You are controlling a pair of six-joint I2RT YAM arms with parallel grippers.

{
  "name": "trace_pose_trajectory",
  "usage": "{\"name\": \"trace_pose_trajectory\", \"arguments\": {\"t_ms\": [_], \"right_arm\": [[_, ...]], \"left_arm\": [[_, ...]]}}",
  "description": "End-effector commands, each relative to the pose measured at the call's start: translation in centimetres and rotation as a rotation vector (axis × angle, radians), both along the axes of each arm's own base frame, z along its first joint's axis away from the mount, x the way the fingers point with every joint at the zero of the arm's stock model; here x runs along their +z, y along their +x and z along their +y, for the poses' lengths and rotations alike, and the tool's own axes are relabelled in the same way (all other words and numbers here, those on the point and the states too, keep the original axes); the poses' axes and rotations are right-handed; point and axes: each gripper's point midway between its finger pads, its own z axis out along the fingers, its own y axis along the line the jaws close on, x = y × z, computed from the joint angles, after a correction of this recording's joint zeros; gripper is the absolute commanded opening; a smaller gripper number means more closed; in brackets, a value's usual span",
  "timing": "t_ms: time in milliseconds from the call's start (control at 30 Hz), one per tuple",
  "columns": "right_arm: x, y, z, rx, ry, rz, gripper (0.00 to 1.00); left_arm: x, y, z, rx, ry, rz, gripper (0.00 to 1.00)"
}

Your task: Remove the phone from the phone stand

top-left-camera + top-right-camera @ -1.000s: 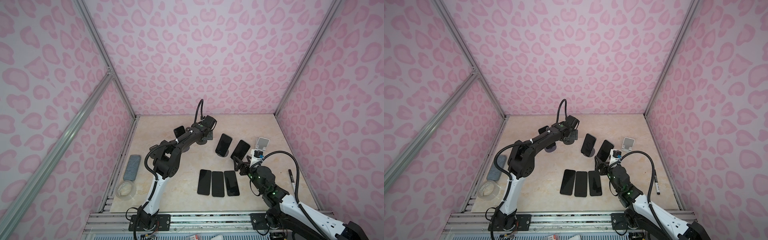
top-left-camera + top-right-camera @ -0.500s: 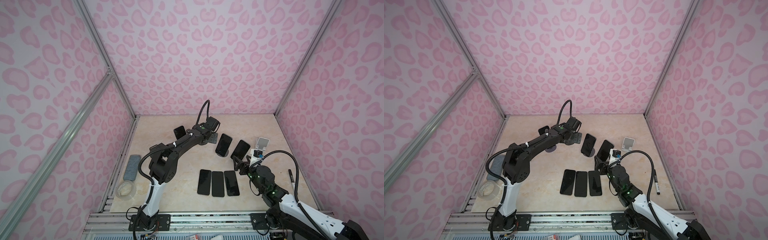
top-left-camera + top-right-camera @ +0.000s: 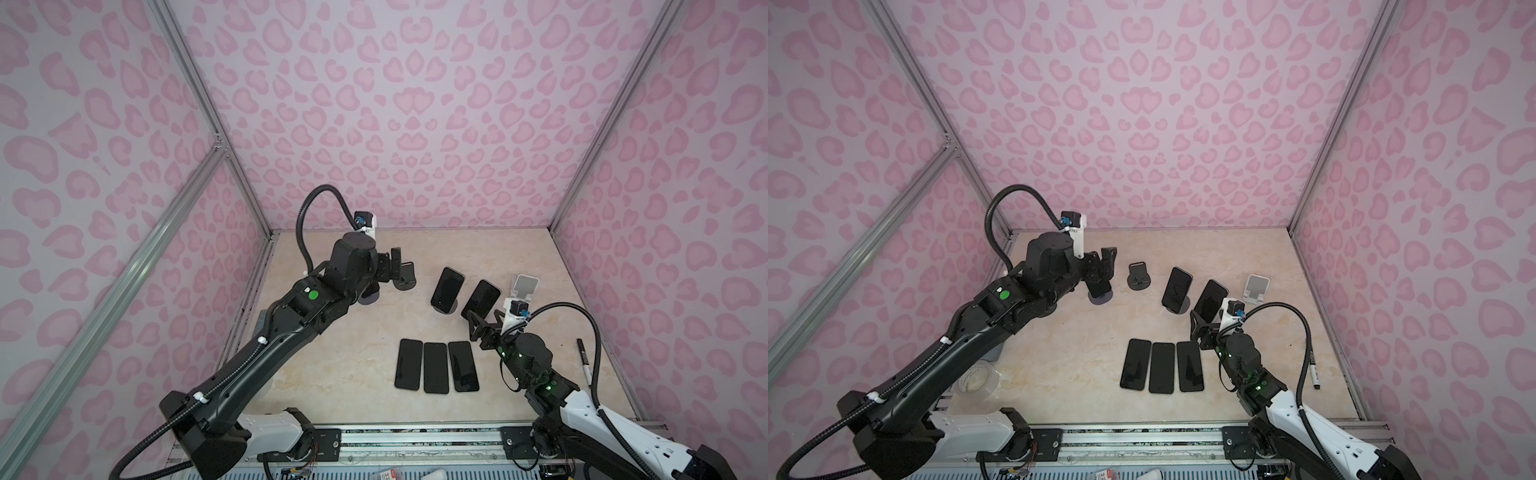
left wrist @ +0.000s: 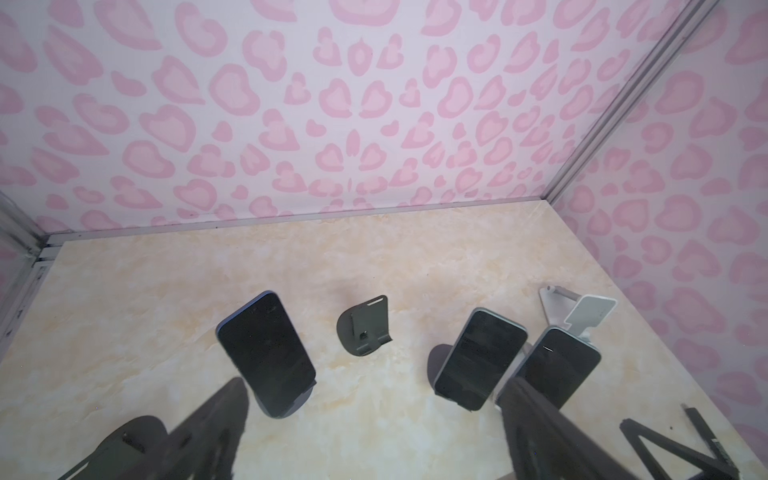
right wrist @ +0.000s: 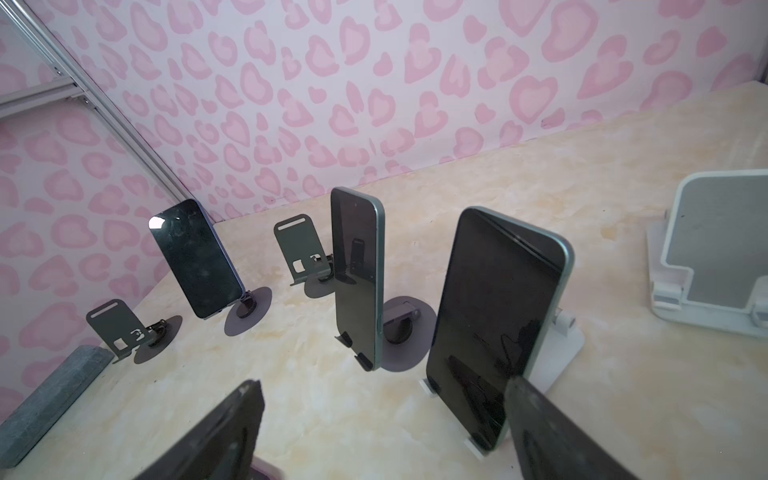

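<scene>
Nothing can be read in any view — the small printed tag (image 3: 387, 474) at the near edge is too blurred.

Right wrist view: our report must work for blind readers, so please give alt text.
Three dark phones stand propped in a row on a beige table, the nearest just ahead of the open right gripper. Two dark stands and a white stand are empty.

The walls (image 3: 415, 124) are pink-blotched lilac, the table (image 3: 365, 328) cream-marbled, the phones (image 3: 435, 368) black (white stand (image 3: 526, 286), dark grey stand (image 3: 1138, 276)).
</scene>
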Motion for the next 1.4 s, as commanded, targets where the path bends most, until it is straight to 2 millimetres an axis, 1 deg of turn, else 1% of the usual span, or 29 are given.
{"name": "trace_pose_trajectory", "arguments": {"t_ms": [0,67,133,167,267,333,433,533,633,733,800,833,900,967,1067,1100,1233,1367], "right_arm": [[0.3,0.1,0.5,0.018,0.014,-0.007,0.93],[0.3,0.1,0.5,0.019,0.012,-0.009,0.93],[0.3,0.0,0.4,0.015,0.007,-0.011,0.93],[0.4,0.1,0.3,0.009,0.005,-0.014,0.93],[0.8,0.2,0.4,0.004,-0.004,-0.021,0.93],[1.4,0.4,0.8,0.017,-0.015,-0.02,0.93],[2.4,0.4,2.0,0.051,-0.045,-0.016,0.92],[2.9,0.2,3.5,0.085,-0.073,-0.007,0.92],[3.4,0.1,4.9,0.094,-0.112,-0.01,0.92],[4.8,0.4,6.7,0.105,-0.153,-0.033,0.92],[5.6,0.8,7.8,0.109,-0.184,-0.04,0.91],[6.2,1.2,8.4,0.111,-0.19,-0.047,0.91],[7.3,1.7,9.6,0.118,-0.189,-0.062,0.91],[8.5,2.3,10.8,0.128,-0.194,-0.078,0.91],[9.9,2.9,12.6,0.153,-0.22,-0.093,0.91],[10.1,3.1,13.1,0.162,-0.233,-0.092,0.92],[11.0,4.3,15.3,0.187,-0.279,-0.071,0.92],[11.8,5.1,17.4,0.215,-0.309,-0.06,0.91]], "left_arm": [[-1.1,-1.5,3.0,0.071,0.006,-0.031,0.98],[-1.6,-2.6,5.0,0.114,0.003,-0.062,0.98],[-1.6,-3.2,7.0,0.169,-0.001,-0.096,0.99],[-1.5,-3.4,8.2,0.212,-0.003,-0.115,0.99],[-0.2,-4.3,11.0,0.3,-0.007,-0.184,0.99],[-0.4,-5.0,12.4,0.351,-0.001,-0.196,0.99],[-1.6,-6.1,13.4,0.374,-0.031,-0.182,0.99],[-1.8,-7.3,13.5,0.333,-0.066,-0.196,1.0],[-0.9,-7.6,13.7,0.325,-0.066,-0.22,0.97],[0.8,-7.1,13.2,0.308,-0.063,-0.242,0.96],[1.8,-6.4,12.5,0.293,-0.052,-0.259,0.96],[1.9,-5.9,12.2,0.287,-0.032,-0.263,0.96],[1.4,-4.9,12.2,0.323,0.003,-0.255,0.96],[0.1,-4.2,12.3,0.352,0.021,-0.226,0.96],[-1.5,-4.3,12.3,0.355,-0.031,-0.212,0.96],[-1.6,-4.4,12.2,0.343,-0.054,-0.215,0.96],[-1.5,-5.1,12.8,0.355,-0.11,-0.235,0.96],[0.1,-5.8,12.8,0.332,-0.137,-0.229,0.96]]}}
